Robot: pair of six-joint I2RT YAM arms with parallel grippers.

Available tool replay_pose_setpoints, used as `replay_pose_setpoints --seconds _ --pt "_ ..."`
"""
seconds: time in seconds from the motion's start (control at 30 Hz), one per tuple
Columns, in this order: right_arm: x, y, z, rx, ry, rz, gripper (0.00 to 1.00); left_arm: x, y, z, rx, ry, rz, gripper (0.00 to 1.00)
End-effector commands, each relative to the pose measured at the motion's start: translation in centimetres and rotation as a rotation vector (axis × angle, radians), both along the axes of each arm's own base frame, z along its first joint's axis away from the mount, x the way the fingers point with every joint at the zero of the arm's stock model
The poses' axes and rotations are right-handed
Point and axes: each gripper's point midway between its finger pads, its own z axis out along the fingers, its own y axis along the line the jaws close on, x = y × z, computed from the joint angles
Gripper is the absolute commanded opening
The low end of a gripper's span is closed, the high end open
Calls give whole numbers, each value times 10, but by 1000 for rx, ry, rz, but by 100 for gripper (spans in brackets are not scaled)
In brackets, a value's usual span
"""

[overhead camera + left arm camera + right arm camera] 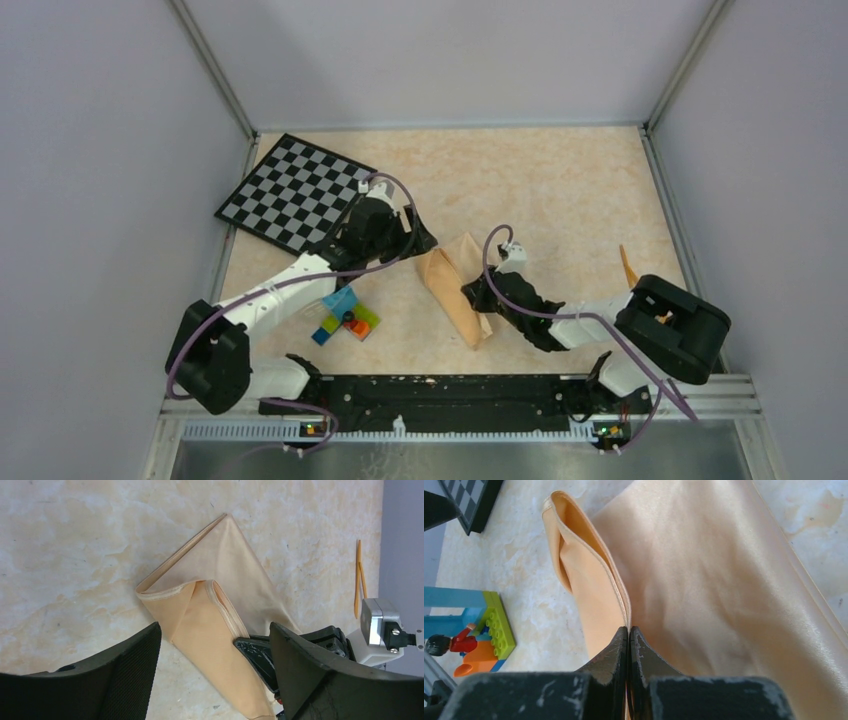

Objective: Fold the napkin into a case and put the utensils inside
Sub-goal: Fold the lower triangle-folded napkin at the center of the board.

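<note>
The peach-orange napkin (452, 282) lies folded into a narrow, slanted shape in the middle of the table, with one flap standing up along its left side. My right gripper (476, 293) is shut on the hemmed edge of that flap (616, 587), its fingertips (619, 640) pressed together over the cloth. My left gripper (420, 240) hovers open just left of the napkin's far end, and its wide-apart fingers (145, 650) frame the napkin (225, 575) without touching it. Two slim orange utensils (359, 577) lie together near the right wall (629, 267), partly behind my right arm.
A black-and-white checkered board (295, 190) lies at the far left. A cluster of coloured toy bricks (345, 318) sits under my left arm, close to the napkin's left side (479, 640). Grey walls close in the table on three sides.
</note>
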Motion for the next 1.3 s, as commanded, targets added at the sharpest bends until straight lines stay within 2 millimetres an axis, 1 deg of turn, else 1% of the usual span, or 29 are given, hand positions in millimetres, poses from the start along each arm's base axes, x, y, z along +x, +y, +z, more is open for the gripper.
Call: replay_pose_setpoints --seconds 0.0,0.03,0.1,0.17,0.27,0.37,0.47,0.6,0.7,0.87,0.97,1.07,1.27 --pt "4 -7 5 16 -3 -61 0 6 -19 13 -103 -58 -58 80" --pt "4 -9 3 8 1 -66 0 5 -20 7 -103 -39 -63 76" --pt "5 -10 2 4 0 -70 0 8 -25 6 -132 -44 -76 64" --pt "5 -10 2 7 -4 -63 0 10 -27 -1 -140 -30 -76 57" --pt "8 -4 2 9 -10 -21 0 12 -30 -6 -155 -15 -85 47" --pt "10 2 5 23 -26 22 0 9 -33 -12 -163 13 -102 44" --pt "13 7 1 14 -16 53 0 5 -32 -21 -162 36 -98 40" --pt "10 12 -3 27 -5 81 0 2 -34 -26 -192 44 -102 30" --pt "9 16 -3 39 -6 100 0 1 -36 -33 -190 63 -110 28" --pt "10 21 4 55 -24 118 0 2 -38 -43 -193 78 -109 25" --pt "12 21 4 42 -23 113 0 3 -37 -48 -187 84 -99 22" --pt "13 21 2 38 -21 111 0 5 -35 -57 -176 94 -80 16" --pt "15 16 -4 27 -6 98 0 7 -34 -69 -173 109 -75 11"
